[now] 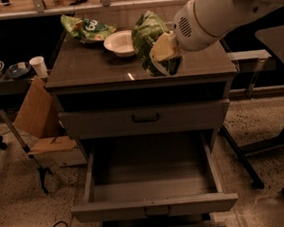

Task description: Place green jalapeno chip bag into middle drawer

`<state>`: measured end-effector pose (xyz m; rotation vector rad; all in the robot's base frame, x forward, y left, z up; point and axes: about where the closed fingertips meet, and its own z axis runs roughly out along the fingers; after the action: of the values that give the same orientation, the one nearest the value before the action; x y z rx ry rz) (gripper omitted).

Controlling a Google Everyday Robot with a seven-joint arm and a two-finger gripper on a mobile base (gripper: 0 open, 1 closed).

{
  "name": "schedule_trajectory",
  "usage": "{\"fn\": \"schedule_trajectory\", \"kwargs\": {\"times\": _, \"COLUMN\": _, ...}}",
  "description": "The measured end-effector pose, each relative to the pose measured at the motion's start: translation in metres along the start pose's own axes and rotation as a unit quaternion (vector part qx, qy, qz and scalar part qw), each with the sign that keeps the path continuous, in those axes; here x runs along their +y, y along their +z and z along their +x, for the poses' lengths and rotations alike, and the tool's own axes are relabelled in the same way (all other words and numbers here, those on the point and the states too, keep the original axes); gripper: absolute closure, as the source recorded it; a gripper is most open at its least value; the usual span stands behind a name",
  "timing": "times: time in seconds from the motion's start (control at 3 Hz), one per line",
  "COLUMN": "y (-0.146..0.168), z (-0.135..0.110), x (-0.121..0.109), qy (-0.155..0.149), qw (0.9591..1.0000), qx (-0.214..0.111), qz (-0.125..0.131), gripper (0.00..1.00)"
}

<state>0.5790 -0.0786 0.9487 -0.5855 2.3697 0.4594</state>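
Observation:
My gripper [162,51] is shut on the green jalapeno chip bag [147,39] and holds it in the air over the right front part of the cabinet top [87,65]. The bag hangs crumpled from the gripper, its white end edge pointing down. The middle drawer [151,185] is pulled wide open below, a deep grey tray with nothing in it and a small dark handle on its front. The bag is above and behind the drawer's opening, not over it.
A brighter green bag with a white logo [86,28] and a white bowl [120,42] lie at the back of the cabinet top. The top drawer [145,117] is closed. A cardboard box [34,113] stands at the left. Chair legs [270,143] stand at the right.

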Motion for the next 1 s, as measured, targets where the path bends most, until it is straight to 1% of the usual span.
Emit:
{"fn": "schedule_trajectory", "kwargs": {"times": 0.33, "y": 0.025, "z": 0.024, "x": 0.023, "qy": -0.034, "qw": 0.995, "qx": 0.071, "qz": -0.063, "gripper": 1.0}}
{"fn": "schedule_trajectory", "kwargs": {"times": 0.67, "y": 0.025, "z": 0.046, "x": 0.032, "qy": -0.051, "qw": 0.9871, "qx": 0.12, "qz": -0.094, "gripper": 1.0}}
{"fn": "schedule_trajectory", "kwargs": {"times": 1.0, "y": 0.021, "z": 0.057, "x": 0.03, "qy": -0.056, "qw": 0.9819, "qx": 0.151, "qz": -0.1, "gripper": 1.0}}
